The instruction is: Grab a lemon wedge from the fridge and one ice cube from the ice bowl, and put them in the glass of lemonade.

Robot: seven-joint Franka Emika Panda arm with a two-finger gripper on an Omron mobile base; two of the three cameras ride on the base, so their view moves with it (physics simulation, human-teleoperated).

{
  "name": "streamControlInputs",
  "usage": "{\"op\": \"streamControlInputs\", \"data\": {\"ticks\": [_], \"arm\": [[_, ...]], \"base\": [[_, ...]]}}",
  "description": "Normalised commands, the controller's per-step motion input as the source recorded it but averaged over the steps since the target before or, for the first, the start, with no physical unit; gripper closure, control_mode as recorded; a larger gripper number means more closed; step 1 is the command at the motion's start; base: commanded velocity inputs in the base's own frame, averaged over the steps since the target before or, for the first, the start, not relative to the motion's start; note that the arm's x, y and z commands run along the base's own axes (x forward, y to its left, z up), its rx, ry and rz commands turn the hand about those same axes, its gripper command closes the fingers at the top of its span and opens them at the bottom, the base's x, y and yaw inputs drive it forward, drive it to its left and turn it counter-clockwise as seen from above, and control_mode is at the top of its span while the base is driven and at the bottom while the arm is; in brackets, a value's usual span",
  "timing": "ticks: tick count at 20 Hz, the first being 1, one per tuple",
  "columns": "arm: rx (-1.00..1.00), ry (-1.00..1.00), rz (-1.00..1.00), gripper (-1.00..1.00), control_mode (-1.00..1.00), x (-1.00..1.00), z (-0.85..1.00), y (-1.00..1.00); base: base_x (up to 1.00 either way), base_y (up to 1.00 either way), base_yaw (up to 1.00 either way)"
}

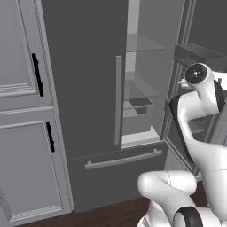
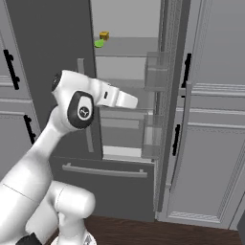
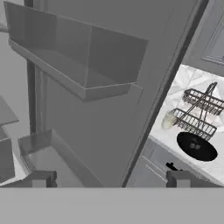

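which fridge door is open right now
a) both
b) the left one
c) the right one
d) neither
c: in the right base view the fridge has its right door swung out edge-on with its clear bins showing, while the left door stays flat and closed and the shelves sit exposed between them.

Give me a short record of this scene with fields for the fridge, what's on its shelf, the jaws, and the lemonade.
fridge: right door open, left door shut, drawer below shut
shelf: a small yellow item and a small green item on an upper shelf; too small to identify
door bins: clear bin on the open door's inside
gripper: jaws wide apart, holding nothing, facing the open door
glass of lemonade: on the pale counter beside a wire basket, near a black bowl
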Motion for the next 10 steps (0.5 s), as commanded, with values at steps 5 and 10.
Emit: {"op": "streamControlInputs", "data": {"ticks": [5,10], "arm": [[0.03,0.1,0.52,-1.0,-1.0,0.0,0.1,1.0],[0.12,0.03,0.49,-1.0,-1.0,0.01,0.01,1.0]], "base": [[0.0,0.0,0.0],[0.0,0.0,0.0]]}}
